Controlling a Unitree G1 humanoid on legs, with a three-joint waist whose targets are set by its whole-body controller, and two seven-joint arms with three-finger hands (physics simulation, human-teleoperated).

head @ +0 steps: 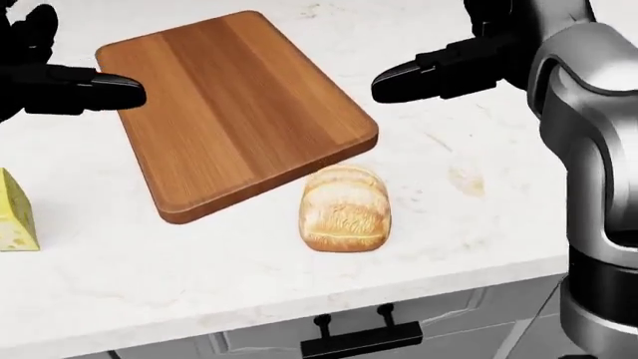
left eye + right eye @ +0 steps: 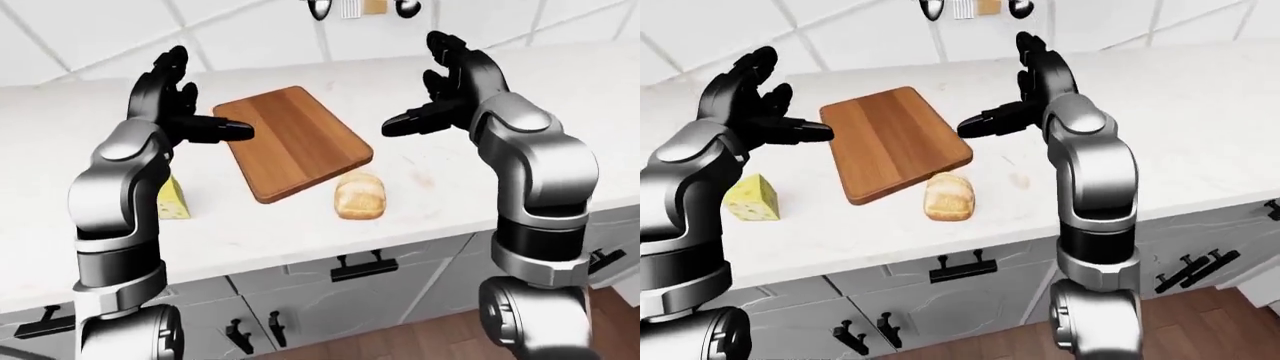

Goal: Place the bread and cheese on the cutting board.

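A wooden cutting board (image 1: 234,108) lies bare on the white counter. A bread loaf (image 1: 344,207) rests on the counter just beyond the board's lower right edge. A yellow cheese wedge (image 2: 752,200) stands on the counter left of the board, under my left forearm. My left hand (image 2: 760,105) is open and empty, held above the counter at the board's left edge. My right hand (image 2: 1025,90) is open and empty, held above the counter right of the board, higher in the view than the bread.
The white counter (image 1: 479,224) ends at an edge near the bottom of the head view, with grey drawers and black handles (image 2: 962,265) below. A tiled wall (image 2: 250,37) rises behind the counter. A wooden floor (image 2: 1200,315) shows at bottom right.
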